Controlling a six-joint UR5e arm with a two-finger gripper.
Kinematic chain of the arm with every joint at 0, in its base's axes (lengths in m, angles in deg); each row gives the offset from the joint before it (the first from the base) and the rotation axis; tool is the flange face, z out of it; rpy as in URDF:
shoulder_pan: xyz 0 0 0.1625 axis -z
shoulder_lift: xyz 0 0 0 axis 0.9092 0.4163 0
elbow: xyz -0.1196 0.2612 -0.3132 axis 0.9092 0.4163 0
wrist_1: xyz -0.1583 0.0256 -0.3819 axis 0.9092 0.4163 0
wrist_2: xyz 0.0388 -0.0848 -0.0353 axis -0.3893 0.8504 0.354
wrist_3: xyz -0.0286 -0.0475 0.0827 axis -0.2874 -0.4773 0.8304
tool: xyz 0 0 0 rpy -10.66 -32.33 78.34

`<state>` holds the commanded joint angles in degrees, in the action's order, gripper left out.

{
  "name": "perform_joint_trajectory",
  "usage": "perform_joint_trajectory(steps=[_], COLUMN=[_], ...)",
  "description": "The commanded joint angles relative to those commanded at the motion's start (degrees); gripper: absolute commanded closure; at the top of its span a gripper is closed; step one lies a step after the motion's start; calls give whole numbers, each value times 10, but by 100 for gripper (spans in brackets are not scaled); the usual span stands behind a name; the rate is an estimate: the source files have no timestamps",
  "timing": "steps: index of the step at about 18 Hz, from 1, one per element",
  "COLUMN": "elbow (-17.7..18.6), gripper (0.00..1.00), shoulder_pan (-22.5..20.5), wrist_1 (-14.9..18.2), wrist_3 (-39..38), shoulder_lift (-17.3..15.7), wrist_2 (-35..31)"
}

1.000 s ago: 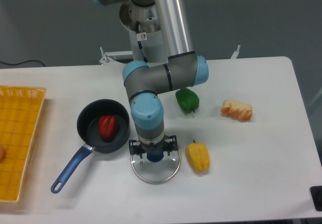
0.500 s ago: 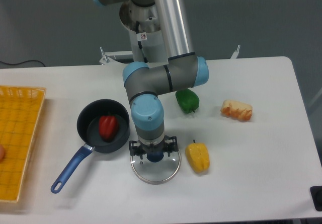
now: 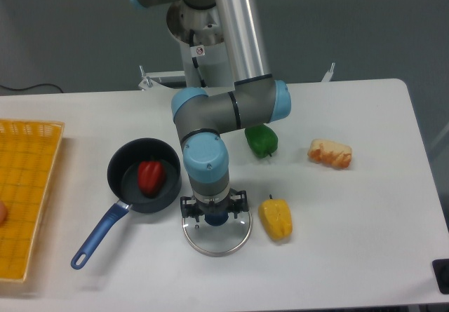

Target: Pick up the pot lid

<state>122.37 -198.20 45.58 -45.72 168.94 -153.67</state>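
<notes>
Pot lid: one, clear glass (image 3: pixel 217 245), low centre of the frame, flat on the worktop (image 3: pixel 365 235)
Lid knob: one, dark blue (image 3: pixel 217 218), at the lid's middle
End effector: one (image 3: pixel 214 205), over the lid, two fingers spread apart, one to each side of the knob
Lid's right rim: just beside one yellow vegetable (image 3: pixel 278 221), a narrow gap between
Lid's upper left rim: near one black pan (image 3: pixel 124 159), left of centre
Pan contents: one red pepper (image 3: pixel 149 177)
Pan handle: one, blue (image 3: pixel 101 235), slanting to the lower left, between lid and crate
Green pepper: one (image 3: pixel 262 140), right of the end effector's body, above centre
Bread piece: one (image 3: pixel 330 153), right of centre, well apart from the lid
Crate: one, yellow (image 3: pixel 29 207), left edge of the frame
Worktop's near edge: below the lid, a white strip between
</notes>
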Motion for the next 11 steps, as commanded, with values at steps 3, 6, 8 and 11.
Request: perform_joint_trajectory(steps=[3,6,8,11], elbow=[-1,-2,-3,-4], gripper=[19,32,32,33], shoulder_pan=[0,1,1,1], wrist_1=[0,1,1,2], wrist_3=[0,0,1,2], shoulder_lift=[3,3,2,1], wrist_2=[-1,-1,0,0])
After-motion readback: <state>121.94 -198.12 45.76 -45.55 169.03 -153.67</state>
